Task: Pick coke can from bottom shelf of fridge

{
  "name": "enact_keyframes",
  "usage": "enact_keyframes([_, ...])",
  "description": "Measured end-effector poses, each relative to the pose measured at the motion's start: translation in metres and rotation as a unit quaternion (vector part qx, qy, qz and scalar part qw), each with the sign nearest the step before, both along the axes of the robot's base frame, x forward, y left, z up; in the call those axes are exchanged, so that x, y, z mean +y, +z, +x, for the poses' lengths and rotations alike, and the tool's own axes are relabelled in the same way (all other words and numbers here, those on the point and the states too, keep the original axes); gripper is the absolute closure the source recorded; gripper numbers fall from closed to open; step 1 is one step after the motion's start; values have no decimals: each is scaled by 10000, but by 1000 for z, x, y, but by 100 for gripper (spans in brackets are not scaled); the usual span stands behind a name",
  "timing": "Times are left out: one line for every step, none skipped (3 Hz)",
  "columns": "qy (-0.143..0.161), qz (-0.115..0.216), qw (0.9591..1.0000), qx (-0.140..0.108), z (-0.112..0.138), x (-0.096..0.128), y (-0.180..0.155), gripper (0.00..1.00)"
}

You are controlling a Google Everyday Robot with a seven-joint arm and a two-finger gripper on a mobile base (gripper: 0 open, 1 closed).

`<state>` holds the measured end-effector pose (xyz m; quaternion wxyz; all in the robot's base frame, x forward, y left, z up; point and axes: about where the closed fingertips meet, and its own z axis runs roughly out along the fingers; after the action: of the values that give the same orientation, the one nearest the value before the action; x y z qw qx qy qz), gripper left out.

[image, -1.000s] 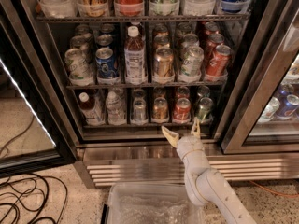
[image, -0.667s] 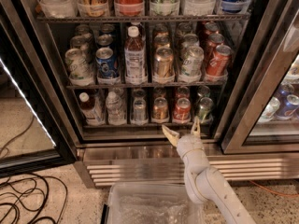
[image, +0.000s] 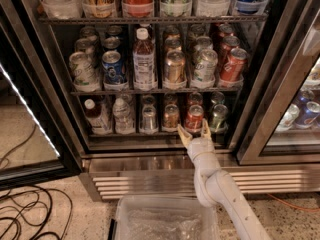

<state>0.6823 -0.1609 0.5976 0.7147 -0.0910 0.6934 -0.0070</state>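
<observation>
The gripper (image: 193,131) is hovering just in front of the coke can (image: 194,115), fingers spread apart and holding nothing. Closing on it and lifting it out are remaining.

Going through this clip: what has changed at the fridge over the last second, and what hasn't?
The gripper has edged slightly up in the view, toward the coke can on the bottom shelf. Its fingers are open just below the can, and it has taken hold of nothing. The coke can, the other drinks and the fridge stayed as they were.
</observation>
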Motion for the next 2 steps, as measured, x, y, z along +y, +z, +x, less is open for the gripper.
enact_keyframes([-32, 8, 10000, -11, 8, 1, 1, 34])
enact_keyframes([-103, 5, 9999, -18, 16, -2, 1, 35])
